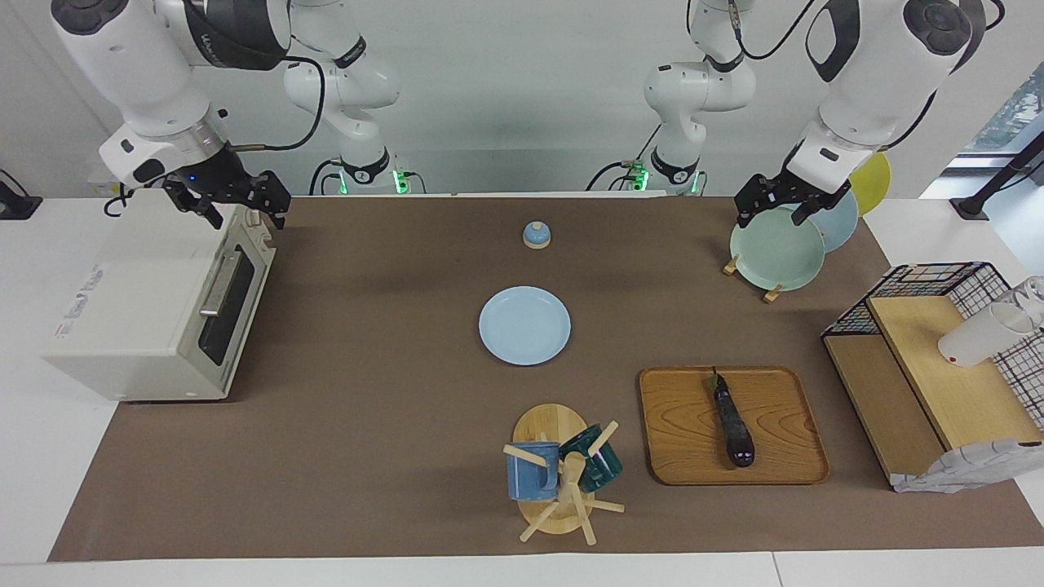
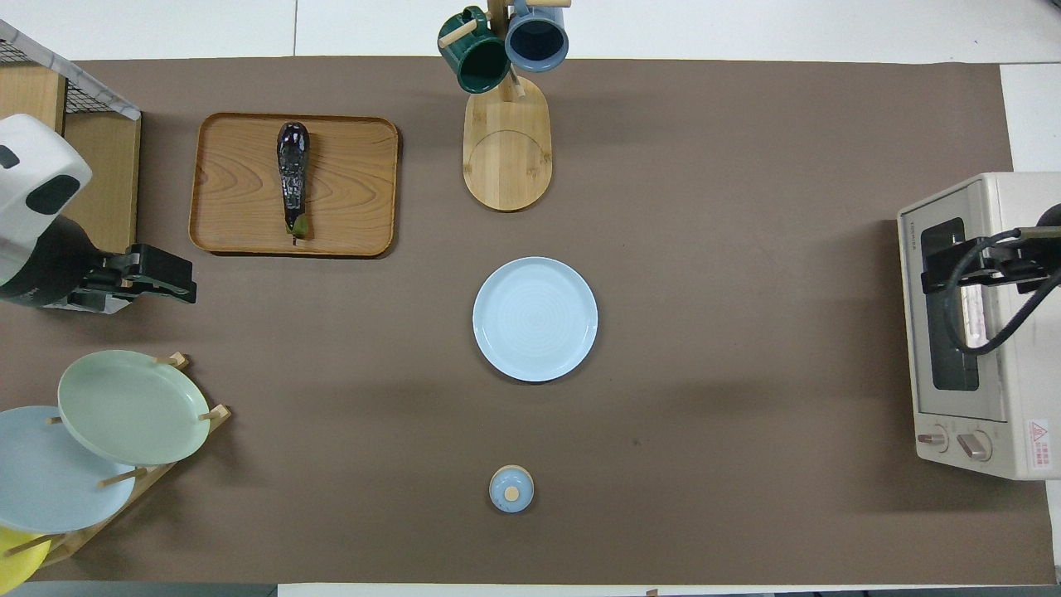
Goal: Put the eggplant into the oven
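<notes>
With the eggplant (image 1: 733,424) lying untouched on the wooden tray (image 1: 677,456) and the oven (image 1: 155,310) door shut, we judge opening comes first: our right pincer (image 1: 236,204) hangs apart over it, the left pincer (image 1: 779,204), also apart, waits above the plate rack (image 1: 771,292).

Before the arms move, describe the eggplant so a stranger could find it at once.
Look toward the left arm's end of the brown table mat for the flat wooden tray, beside the mug stand. The eggplant lies alone on that tray. It is slim, glossy and purple-black with a small green stem, the only dark, long thing among pale plates.
</notes>
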`<state>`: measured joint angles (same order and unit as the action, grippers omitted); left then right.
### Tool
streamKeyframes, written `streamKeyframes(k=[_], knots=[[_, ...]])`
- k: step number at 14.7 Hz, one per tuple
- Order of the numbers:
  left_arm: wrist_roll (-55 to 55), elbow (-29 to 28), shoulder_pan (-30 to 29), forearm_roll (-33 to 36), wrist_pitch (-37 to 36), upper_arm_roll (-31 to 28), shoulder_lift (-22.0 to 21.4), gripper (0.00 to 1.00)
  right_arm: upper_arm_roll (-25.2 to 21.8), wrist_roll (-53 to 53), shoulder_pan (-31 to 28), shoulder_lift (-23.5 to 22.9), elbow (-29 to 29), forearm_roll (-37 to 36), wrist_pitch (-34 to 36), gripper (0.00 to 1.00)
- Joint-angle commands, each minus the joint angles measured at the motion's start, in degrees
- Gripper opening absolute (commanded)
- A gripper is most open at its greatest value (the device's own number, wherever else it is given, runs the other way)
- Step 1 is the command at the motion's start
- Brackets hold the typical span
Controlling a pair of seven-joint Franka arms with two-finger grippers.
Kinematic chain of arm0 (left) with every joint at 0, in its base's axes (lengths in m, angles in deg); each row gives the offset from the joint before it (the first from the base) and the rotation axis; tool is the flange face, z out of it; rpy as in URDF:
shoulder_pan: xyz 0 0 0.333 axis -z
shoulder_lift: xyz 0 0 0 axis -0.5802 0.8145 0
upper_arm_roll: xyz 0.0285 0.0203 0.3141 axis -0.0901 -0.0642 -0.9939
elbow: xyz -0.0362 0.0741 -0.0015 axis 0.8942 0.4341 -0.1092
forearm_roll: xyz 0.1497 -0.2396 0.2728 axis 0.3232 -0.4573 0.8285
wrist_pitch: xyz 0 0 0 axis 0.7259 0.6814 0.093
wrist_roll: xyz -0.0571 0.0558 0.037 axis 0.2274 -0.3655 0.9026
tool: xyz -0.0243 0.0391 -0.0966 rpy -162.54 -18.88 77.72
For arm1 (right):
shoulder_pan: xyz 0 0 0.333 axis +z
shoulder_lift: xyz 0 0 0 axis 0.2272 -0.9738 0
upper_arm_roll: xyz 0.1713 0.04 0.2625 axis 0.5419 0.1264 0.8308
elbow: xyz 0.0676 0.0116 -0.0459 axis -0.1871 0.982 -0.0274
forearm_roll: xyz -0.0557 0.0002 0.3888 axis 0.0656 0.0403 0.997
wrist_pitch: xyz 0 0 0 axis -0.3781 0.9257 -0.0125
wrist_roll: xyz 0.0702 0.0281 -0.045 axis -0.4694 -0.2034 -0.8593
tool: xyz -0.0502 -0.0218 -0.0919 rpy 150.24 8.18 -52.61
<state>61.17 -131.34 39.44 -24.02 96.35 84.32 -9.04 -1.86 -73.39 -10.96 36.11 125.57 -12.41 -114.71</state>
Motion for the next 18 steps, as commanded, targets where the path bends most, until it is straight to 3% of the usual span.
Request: streamKeyframes(k=[1,7,8,9,13,18], knots=[[0.6,0.0,-0.2,1.1,-0.6,0.1,-0.7,1.0,-0.1,-0.1,0.1,0.9,0.8,1.2,-0.9,1.0],[0.6,0.0,-0.2,1.1,-0.6,0.1,-0.7,1.0,-0.1,-1.6,-0.5,1.0,1.5,1.3,-0.9,0.99],[0.6,0.0,-0.2,1.1,-0.6,0.1,-0.7,1.0,-0.1,-3.3,-0.6,1.1,1.7,1.3,-0.3,0.3],[0.6,0.0,-0.2,1.1,-0.6,0.1,-0.7,1.0,-0.1,-4.1,-0.4,1.6,2.5,1.2,-0.9,0.0],[0.6,0.0,-0.2,1.1,-0.6,0.1,-0.7,1.0,-0.5,-6.4,-2.2,2.9,10.6,-0.5,-11.2,0.0],[0.6,0.2,0.7,1.1,-0.6,0.6,-1.2,1.0,-0.5,-6.0,-2.8,-0.8,13.1,-9.6,-17.3,0.0]])
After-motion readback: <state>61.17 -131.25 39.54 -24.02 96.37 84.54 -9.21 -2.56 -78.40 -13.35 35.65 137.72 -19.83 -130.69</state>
